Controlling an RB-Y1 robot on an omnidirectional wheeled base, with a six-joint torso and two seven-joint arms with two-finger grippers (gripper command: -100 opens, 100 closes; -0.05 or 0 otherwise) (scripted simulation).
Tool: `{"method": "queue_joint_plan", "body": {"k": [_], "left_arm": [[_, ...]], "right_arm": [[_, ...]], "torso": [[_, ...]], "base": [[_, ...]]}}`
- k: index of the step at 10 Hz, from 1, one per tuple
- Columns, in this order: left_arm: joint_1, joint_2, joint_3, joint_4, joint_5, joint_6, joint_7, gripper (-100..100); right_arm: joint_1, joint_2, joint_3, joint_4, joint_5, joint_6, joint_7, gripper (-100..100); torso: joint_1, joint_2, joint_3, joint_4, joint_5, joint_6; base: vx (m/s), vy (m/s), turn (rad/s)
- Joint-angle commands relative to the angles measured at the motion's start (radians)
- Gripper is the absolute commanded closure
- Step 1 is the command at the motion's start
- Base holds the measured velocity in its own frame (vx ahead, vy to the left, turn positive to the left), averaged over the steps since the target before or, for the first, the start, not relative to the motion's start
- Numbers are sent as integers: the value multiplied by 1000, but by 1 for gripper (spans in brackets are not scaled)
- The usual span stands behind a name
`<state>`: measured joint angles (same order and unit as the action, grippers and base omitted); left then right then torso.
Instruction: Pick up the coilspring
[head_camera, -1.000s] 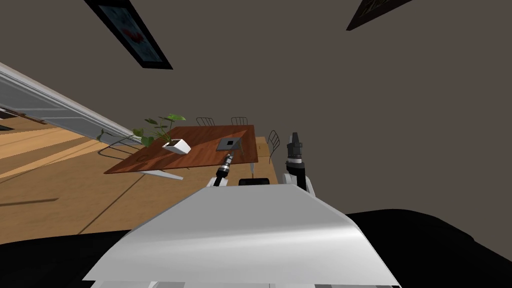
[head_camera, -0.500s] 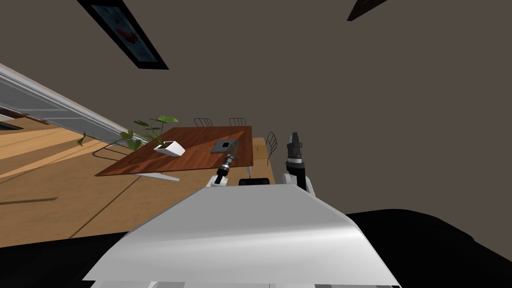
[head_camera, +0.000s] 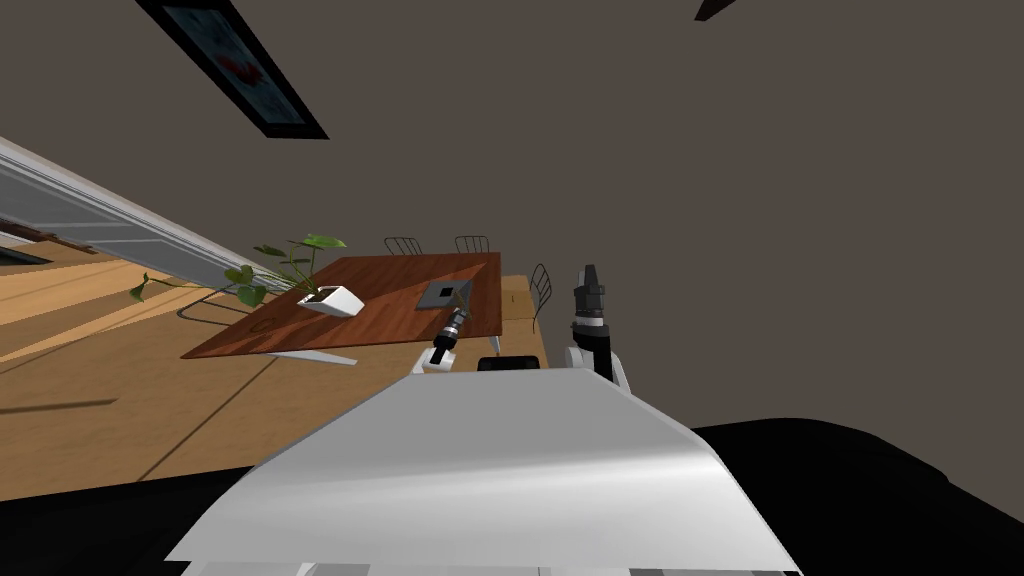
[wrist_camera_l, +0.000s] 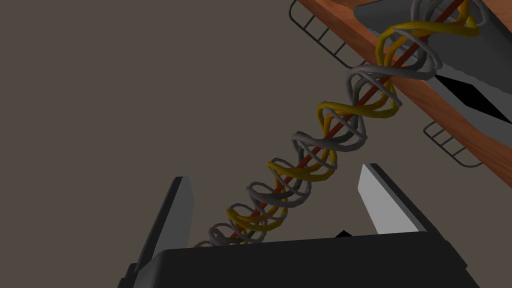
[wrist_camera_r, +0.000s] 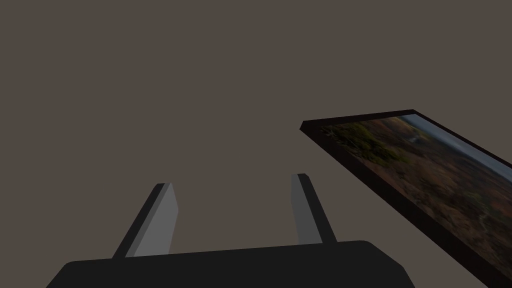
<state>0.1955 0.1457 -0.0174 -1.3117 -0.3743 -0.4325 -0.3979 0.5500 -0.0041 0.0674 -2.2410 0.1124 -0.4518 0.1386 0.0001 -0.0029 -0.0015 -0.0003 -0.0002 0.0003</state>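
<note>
Brown table (head_camera: 400, 280): white planter (head_camera: 333, 299) holds a leafy plant (head_camera: 322, 241); a flat grey tray (head_camera: 444, 294) lies near my edge. Coilspring (wrist_camera_l: 320, 145) slants between left gripper's (wrist_camera_l: 275, 174) spread fingers, touching neither, far end over the tray. Right gripper (wrist_camera_r: 233, 180) released, empty. Wire chairs (head_camera: 403, 244) behind the table.

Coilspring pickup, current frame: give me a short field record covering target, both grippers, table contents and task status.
target: coilspring, grey and yellow coils on a red rod, reaching toward the grey square panel
left gripper: open, fingers either side of the coilspring, not pressing it
right gripper: open, raised, off the table
table: brown wood; holds grey square panel and white planter
status: not yet grasped
</note>
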Motion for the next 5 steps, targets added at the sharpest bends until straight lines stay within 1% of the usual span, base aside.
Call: {"method": "queue_joint_plan", "body": {"k": [1, 2, 5], "left_arm": [[0, 0, 0, 0, 0, 0, 0, -100], [-3, -1, 1, 1, 0, 2, -1, 100], [-2, 0, 2, 1, -1, 3, -3, 100]], "right_arm": [[0, 0, 0, 0, 0, 0, 0, 0], [0, 0, 0, 0, 0, 0, 0, 0], [0, 0, 0, 0, 0, 0, 0, 0]], "torso": [[0, 0, 0, 0, 0, 0], [1, 1, 0, 0, 0, -1], [1, 2, 1, 0, 1, 0]], "base": [[17, 2, -32], [2, 1, 14], [0, 0, 0]]}}
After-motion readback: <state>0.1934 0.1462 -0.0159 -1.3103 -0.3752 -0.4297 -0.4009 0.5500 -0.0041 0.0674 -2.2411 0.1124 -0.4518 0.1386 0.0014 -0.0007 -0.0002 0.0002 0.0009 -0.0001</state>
